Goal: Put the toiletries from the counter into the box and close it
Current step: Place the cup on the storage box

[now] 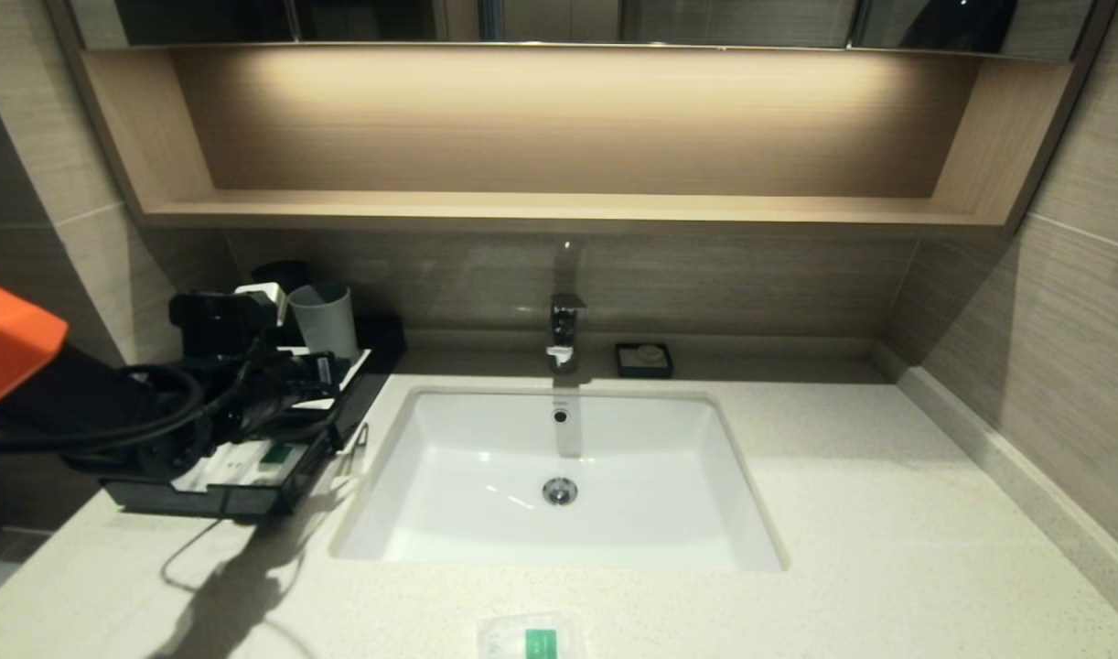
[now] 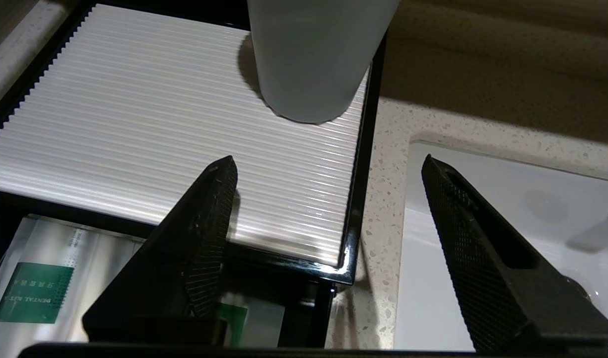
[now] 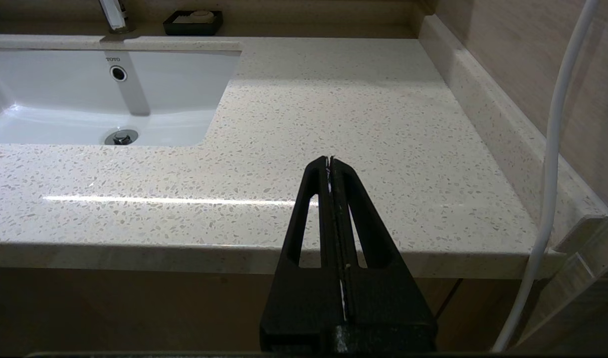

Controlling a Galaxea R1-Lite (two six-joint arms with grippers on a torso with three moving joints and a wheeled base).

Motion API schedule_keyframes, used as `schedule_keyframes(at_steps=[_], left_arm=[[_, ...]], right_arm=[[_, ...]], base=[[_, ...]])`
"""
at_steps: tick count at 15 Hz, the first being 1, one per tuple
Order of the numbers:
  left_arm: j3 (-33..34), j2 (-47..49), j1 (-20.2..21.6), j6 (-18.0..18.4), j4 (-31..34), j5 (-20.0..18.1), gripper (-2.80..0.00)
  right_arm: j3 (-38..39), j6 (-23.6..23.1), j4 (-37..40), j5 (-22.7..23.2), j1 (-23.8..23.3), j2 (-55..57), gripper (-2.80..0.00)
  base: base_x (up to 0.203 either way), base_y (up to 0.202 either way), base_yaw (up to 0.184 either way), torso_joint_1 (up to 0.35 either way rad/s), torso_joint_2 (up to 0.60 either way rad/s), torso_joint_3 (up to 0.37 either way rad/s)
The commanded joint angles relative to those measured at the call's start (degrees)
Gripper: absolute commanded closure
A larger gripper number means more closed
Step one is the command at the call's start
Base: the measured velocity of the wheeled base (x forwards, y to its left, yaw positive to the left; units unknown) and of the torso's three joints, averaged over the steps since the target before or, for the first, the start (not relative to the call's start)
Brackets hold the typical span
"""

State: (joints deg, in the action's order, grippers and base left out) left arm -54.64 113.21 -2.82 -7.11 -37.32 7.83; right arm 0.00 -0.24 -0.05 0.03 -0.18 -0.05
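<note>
- The left gripper (image 2: 329,169) hangs over the box (image 1: 248,499), at the near corner beside the sink; its jaws stand wide apart with nothing between them.
- Under its fingers the drawer (image 2: 304,308) is pulled out, and packets (image 2: 35,288) with green labels lie inside, below the ribbed white top (image 2: 135,124).
- A grey cup (image 2: 314,54) stands on that top, close ahead of the fingers.
- Step in hand, as I judge it: a packet has been dropped into the drawer and the hand is free.
- One small packet (image 1: 532,638) lies on the counter (image 1: 888,513) at the near edge, in front of the sink (image 1: 559,476), well apart from the box.
- Next move calls for fetching that packet, placing it in the drawer, then pushing the drawer shut without knocking the cup.
- The right gripper (image 3: 331,161) is parked off the counter's front edge, fingers pressed together, holding nothing.
</note>
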Motion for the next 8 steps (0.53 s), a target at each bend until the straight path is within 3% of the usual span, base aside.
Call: schedule_keyframes(at_steps=[1, 8], left_arm=[[-1.55, 1.86, 0.61, -0.01, -0.21, 0.07, -2.8], [-5.22, 5.35, 1.5, -0.01, -0.99, -0.09, -2.8]], right_arm=[[0.09, -0.02, -0.04, -0.03, 0.01, 0.02, 0.0], [0.09, -0.02, -0.04, -0.03, 0.01, 0.05, 0.0]], base=[[0.0, 0.0, 0.0, 0.0, 0.0, 0.0], [0.0, 0.0, 0.0, 0.0, 0.0, 0.0]])
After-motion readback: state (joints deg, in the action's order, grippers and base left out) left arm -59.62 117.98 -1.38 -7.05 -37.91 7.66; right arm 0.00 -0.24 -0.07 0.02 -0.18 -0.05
